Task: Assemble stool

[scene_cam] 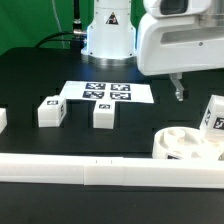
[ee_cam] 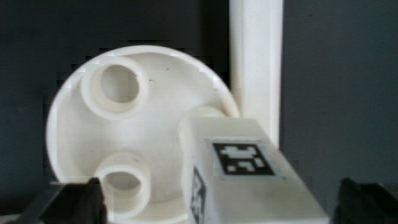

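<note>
Rail [scene_cam: 90, 172] spans the exterior view's bottom edge; the seat [scene_cam: 180, 150] lies flat against it at lower right, probably braced against sliding. A leg [scene_cam: 213, 114] stands in the seat, with the gripper [scene_cam: 178, 92] above it, jaws wide apart and empty, apparently lined up to grasp.

The seat [scene_cam: 176, 150] is plain white. The legs [scene_cam: 50, 111] are white with black-and-white square tags. The marker board [scene_cam: 105, 92] is white with black tags. The counter [scene_cam: 30, 75] is black, the rail [scene_cam: 90, 171] white, the backdrop [scene_cam: 30, 20] green.
</note>
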Tool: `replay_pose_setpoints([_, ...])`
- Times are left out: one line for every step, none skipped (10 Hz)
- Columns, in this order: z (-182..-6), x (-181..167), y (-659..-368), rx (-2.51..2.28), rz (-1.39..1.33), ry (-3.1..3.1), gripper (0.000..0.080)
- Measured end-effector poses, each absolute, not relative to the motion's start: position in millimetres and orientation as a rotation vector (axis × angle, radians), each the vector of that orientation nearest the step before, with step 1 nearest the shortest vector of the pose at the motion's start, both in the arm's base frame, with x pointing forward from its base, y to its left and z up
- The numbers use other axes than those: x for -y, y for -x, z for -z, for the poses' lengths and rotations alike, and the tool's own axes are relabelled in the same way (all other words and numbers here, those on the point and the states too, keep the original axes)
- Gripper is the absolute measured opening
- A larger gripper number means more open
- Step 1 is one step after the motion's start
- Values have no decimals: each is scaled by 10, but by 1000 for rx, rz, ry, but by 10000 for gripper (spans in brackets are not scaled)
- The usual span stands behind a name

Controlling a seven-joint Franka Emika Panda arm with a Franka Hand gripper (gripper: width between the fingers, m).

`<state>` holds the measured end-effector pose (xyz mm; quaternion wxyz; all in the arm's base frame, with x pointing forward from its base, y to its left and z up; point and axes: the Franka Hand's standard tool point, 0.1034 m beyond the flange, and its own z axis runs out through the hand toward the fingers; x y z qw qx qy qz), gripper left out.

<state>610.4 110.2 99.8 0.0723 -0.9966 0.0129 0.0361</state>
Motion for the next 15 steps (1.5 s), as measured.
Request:
replay_pose_setpoints([-995, -1119, -6101, -34, -109, 2994, 649])
replay_pose_setpoints([-993, -1114, -6101, -35, -109, 2995, 649])
replay_pose_setpoints([-990, -1116, -6099, -35, -110, 2995, 649])
replay_pose_setpoints([-970, -1138, -6087, -129, -121, 3018, 649])
replay_pose_setpoints([-933, -1189, -6061, -213, -130, 3042, 649])
replay_pose_setpoints([-889, -1235, -6051, -286, -117, 3059, 649])
replay_pose_setpoints([-862, -1234, -6054, -277, -97, 3061, 649])
replay_pose_setpoints([-867, -1231, -6058, -279, -97, 3060, 649])
replay_pose_setpoints([-866, -1234, -6057, -278, -98, 3060, 649])
replay_pose_setpoints([-865, -1234, -6057, -278, -98, 3060, 649])
replay_pose_setpoints([-861, -1234, -6056, -278, -98, 3060, 649])
replay_pose_setpoints([-836, -1236, -6070, -275, -98, 3061, 649])
replay_pose_setpoints([-815, -1238, -6083, -270, -99, 3061, 649])
replay_pose_setpoints([-810, -1238, -6081, -270, -100, 3061, 649])
replay_pose_setpoints([-808, -1240, -6086, -263, -96, 3061, 649])
